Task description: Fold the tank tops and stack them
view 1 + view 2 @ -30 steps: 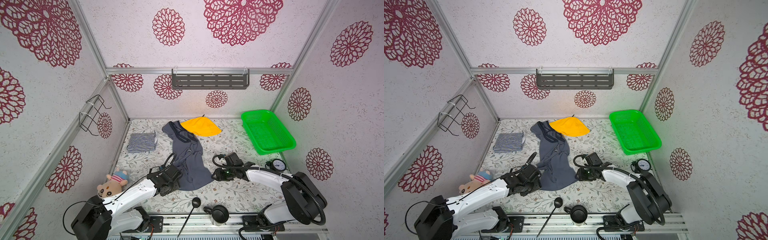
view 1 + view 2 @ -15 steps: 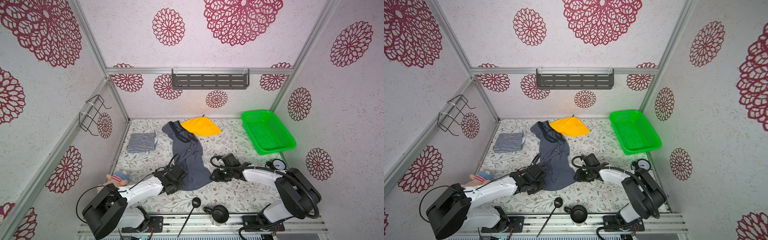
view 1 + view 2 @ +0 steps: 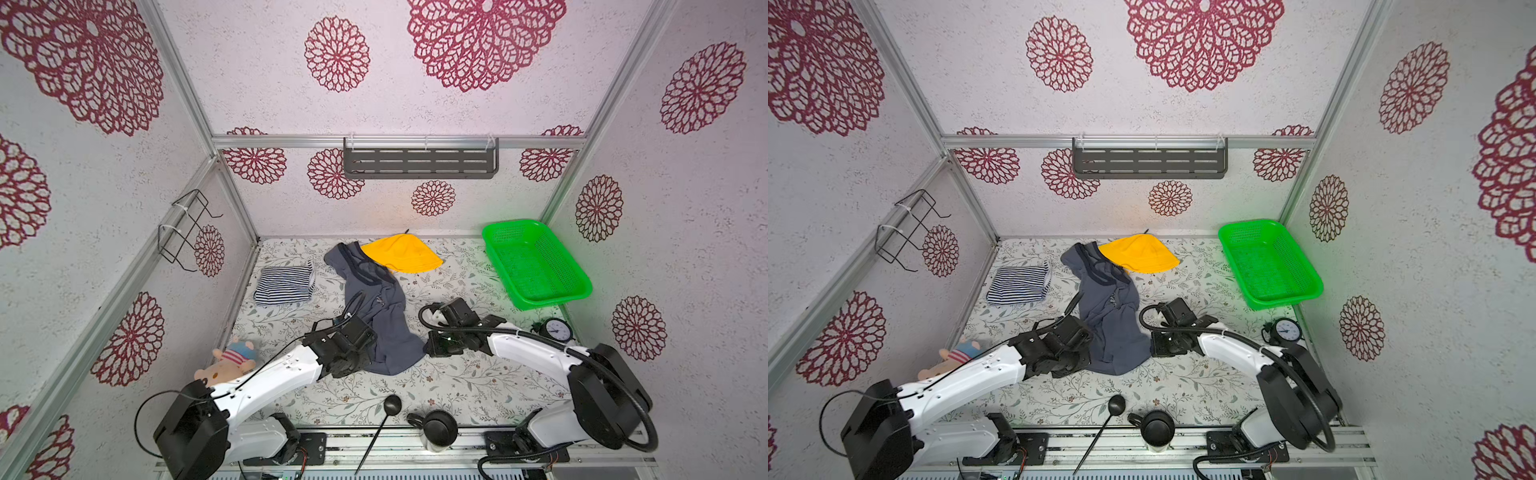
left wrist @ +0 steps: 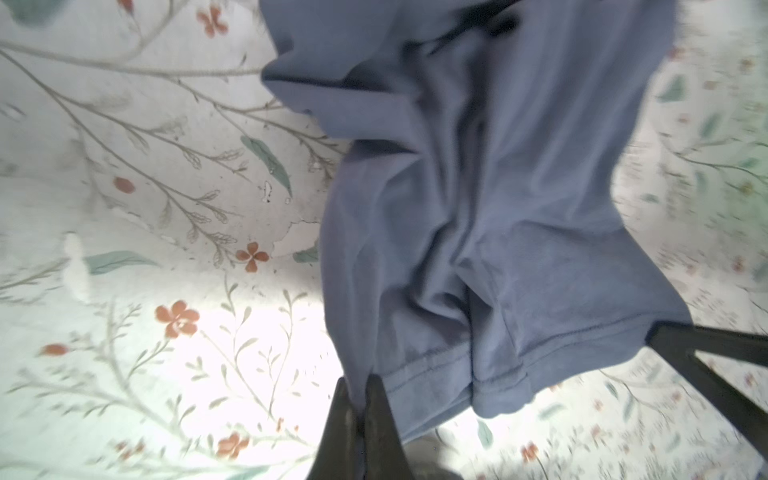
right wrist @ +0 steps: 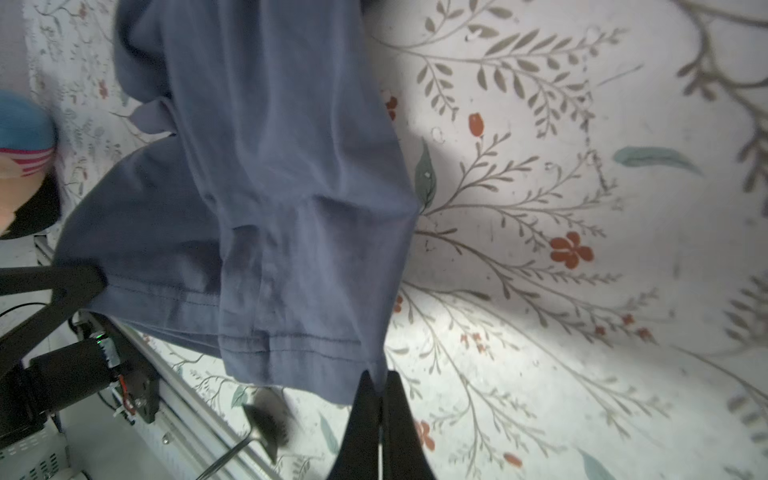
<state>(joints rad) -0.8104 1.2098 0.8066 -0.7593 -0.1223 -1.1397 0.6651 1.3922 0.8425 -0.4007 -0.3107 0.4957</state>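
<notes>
Left to right across the floral tabletop (image 3: 465, 386), with twelve o'clock at the back wall. At eight o'clock, a plush toy (image 3: 226, 365) against the side wall. At ten o'clock, folded navy-and-white striped tank tops (image 3: 284, 284) in a neat pile, well apart from both arms. Just off centre toward seven o'clock, the left pincer (image 4: 360, 384), clenched on the left corner of a hem. From twelve o'clock down to centre, the slate blue-grey tank top (image 3: 384, 324), rumpled and unfolded, with straps touching a yellow hat (image 3: 401, 253) at twelve o'clock. At six o'clock on the front edge, a black ladle (image 3: 392, 405) beside a black mug (image 3: 436, 426). Just off centre toward five o'clock, the right pincer (image 5: 379, 380), pinched tight on the opposite hem corner. At two o'clock, a green basket (image 3: 552, 298). At four o'clock, a dial gauge (image 3: 558, 331).
</notes>
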